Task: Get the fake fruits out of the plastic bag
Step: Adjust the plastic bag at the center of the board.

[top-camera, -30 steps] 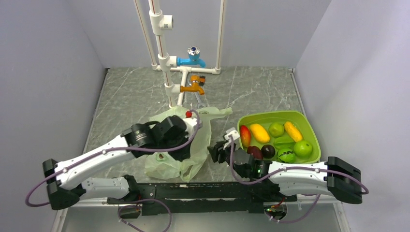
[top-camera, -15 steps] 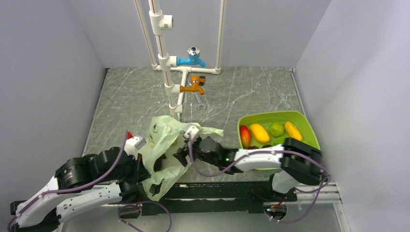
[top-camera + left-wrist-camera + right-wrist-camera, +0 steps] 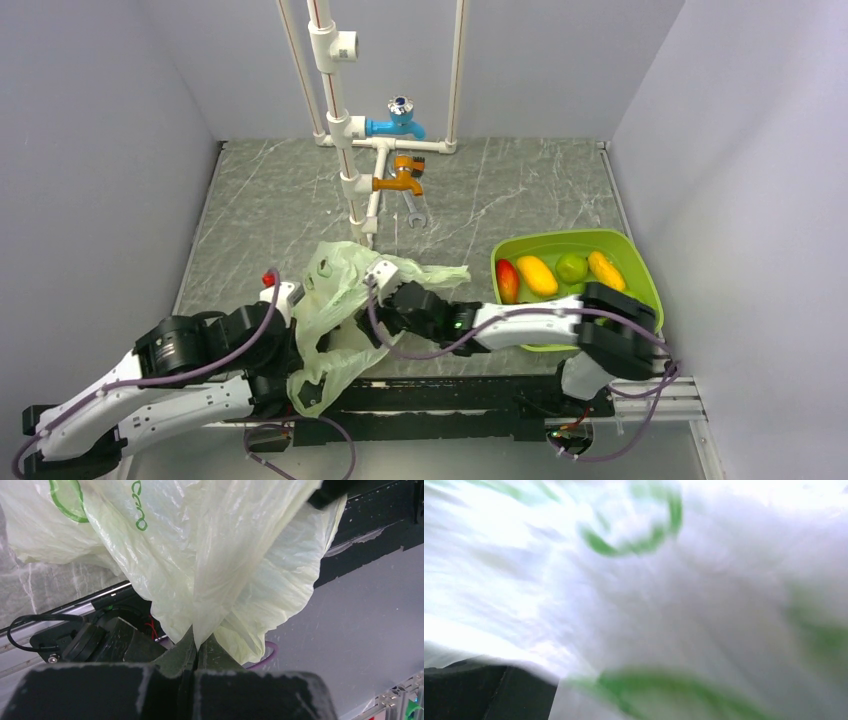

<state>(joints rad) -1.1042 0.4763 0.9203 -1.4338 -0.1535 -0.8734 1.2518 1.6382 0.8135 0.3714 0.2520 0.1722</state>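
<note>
The plastic bag [image 3: 340, 300] is pale green and crinkled, bunched up and lifted near the table's front edge. My left gripper [image 3: 297, 345] is shut on a fold of the bag's lower part; in the left wrist view the jaws [image 3: 197, 642] pinch the film of the bag [image 3: 215, 555]. My right gripper [image 3: 375, 318] reaches in from the right and presses into the bag. The blurred bag [image 3: 704, 580] fills the right wrist view, and its jaws stand wide open. Several fake fruits lie in the tray: a red one [image 3: 507, 281], a yellow one [image 3: 537, 275], a green one [image 3: 571, 267], another yellow one [image 3: 605, 270]. No fruit shows in the bag.
The lime-green tray [image 3: 560, 237] stands at the right, partly covered by my right arm. White pipes with a blue valve [image 3: 398, 125] and an orange tap [image 3: 400, 183] stand at the back. A wrench [image 3: 415, 212] lies below them. Grey walls close in both sides.
My left arm has pulled back to the near left with the bag in its grip, drawing it sideways. My right arm has swung left from the tray to the bag.
</note>
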